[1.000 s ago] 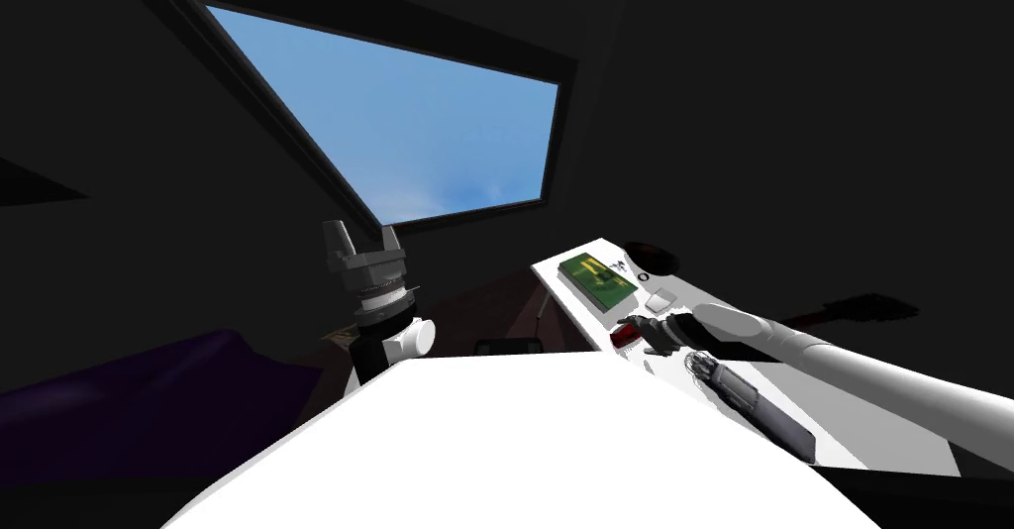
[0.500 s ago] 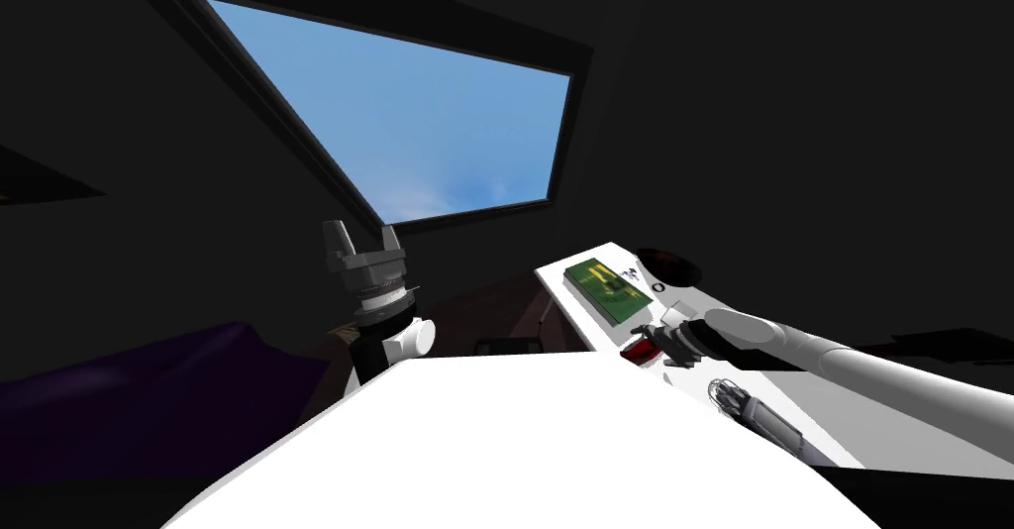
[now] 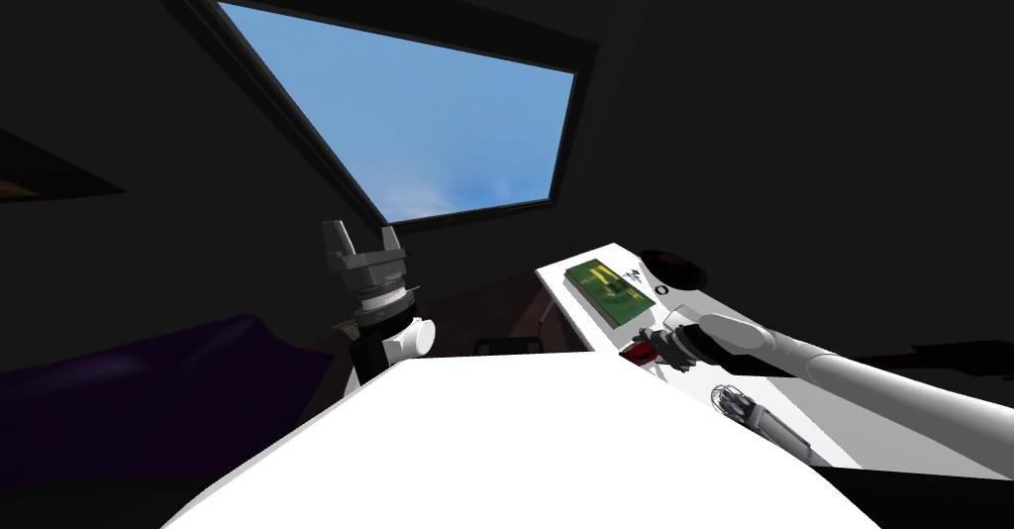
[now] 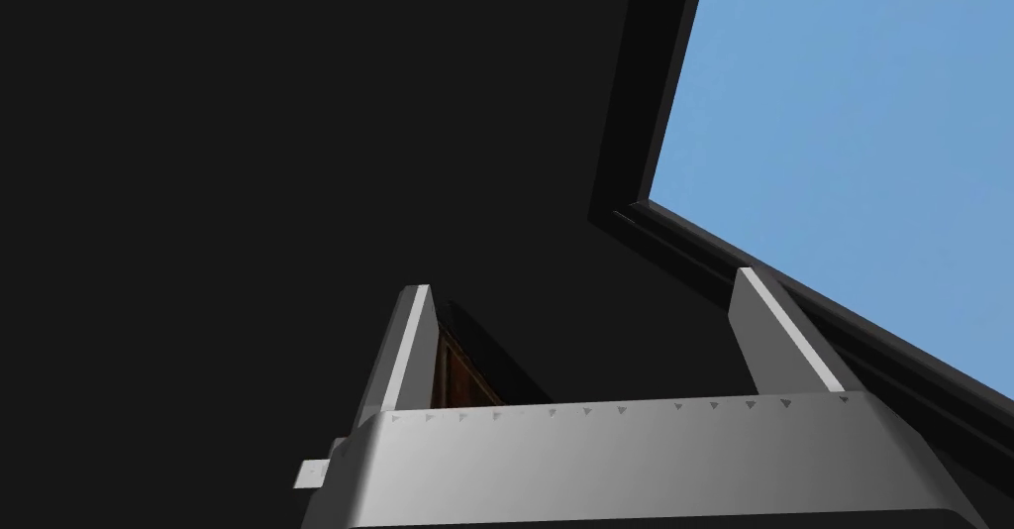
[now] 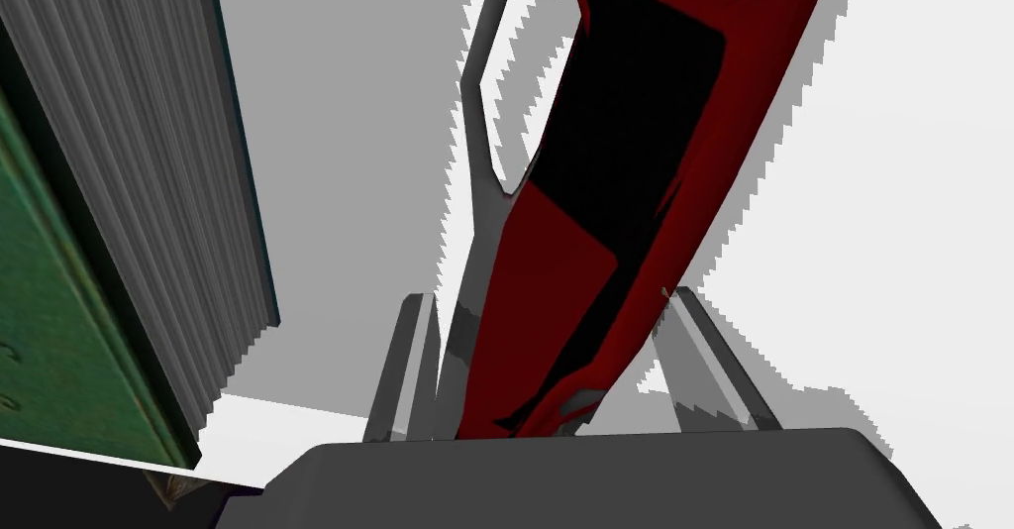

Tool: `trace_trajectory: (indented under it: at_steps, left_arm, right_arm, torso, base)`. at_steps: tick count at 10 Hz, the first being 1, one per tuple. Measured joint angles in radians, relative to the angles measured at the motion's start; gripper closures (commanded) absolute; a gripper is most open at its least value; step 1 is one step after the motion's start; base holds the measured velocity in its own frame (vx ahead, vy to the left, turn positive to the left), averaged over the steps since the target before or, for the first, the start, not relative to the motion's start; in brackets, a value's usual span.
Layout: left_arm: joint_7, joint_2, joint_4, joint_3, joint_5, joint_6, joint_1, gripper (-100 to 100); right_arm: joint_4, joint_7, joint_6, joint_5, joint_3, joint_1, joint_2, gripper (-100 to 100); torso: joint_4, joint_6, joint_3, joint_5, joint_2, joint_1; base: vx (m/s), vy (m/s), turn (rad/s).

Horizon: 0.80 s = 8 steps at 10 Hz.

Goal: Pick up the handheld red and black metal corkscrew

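Note:
The red and black corkscrew (image 5: 594,206), with a grey metal loop along one side, lies on the white table (image 3: 871,424) and stands between the fingers of my right gripper (image 5: 550,297). Both fingers touch its sides, closer together than when open. In the head view the corkscrew (image 3: 631,353) is a small red patch at the table's near left edge, half hidden by my right gripper (image 3: 651,340). My left gripper (image 3: 361,241) is raised on the left, away from the table, and its fingers (image 4: 411,345) stand wide apart with nothing between them.
A green book (image 3: 609,290) lies just beyond the corkscrew, and its page edges (image 5: 129,157) are close beside my right hand. A grey whisk-like utensil (image 3: 758,414) lies nearer me on the table. A dark bowl (image 3: 673,265) sits at the far end. A purple sofa (image 3: 149,384) is at left.
My right gripper has slid from beside the corkscrew onto it, now covering part of the red. The head view has shifted a little. My left arm has stayed still.

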Motion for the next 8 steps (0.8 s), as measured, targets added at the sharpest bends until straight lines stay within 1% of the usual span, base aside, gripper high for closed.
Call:
trace_trajectory:
  at_steps: [3,4,5,7,8]
  left_arm:
    - [0.000,0.000,0.000,0.000,0.000,0.000,0.000,0]
    - [0.000,0.000,0.000,0.000,0.000,0.000,0.000,0]
    - [0.000,0.000,0.000,0.000,0.000,0.000,0.000,0]
    - [0.000,0.000,0.000,0.000,0.000,0.000,0.000,0]
    - [0.000,0.000,0.000,0.000,0.000,0.000,0.000,0]
  right_arm:
    - [-0.001,-0.001,0.000,-0.002,-0.002,-0.002,0.000,100]
    - [-0.001,-0.001,0.001,-0.002,-0.002,-0.002,0.000,0]
    - [-0.001,-0.001,0.001,-0.002,-0.002,-0.002,0.000,100]
    - [-0.025,0.004,-0.016,-0.018,-0.015,0.006,-0.037,100]
    - [-0.026,0.004,-0.019,-0.019,-0.015,0.006,-0.040,0]
  torso:
    - [-0.002,0.000,-0.001,-0.001,-0.001,-0.001]
    - [-0.002,0.000,-0.002,-0.002,-0.001,-0.001]
    - [-0.002,0.000,-0.002,-0.002,-0.001,-0.002]
    - [-0.002,0.001,-0.002,0.000,-0.002,0.001]
    - [-0.002,0.000,-0.002,-0.001,-0.002,0.001]
  base:
    - [0.000,0.000,0.000]
    - [0.000,0.000,0.000]
    - [0.015,0.023,-0.088]
    - [0.015,0.027,-0.068]
    - [0.000,0.000,0.000]
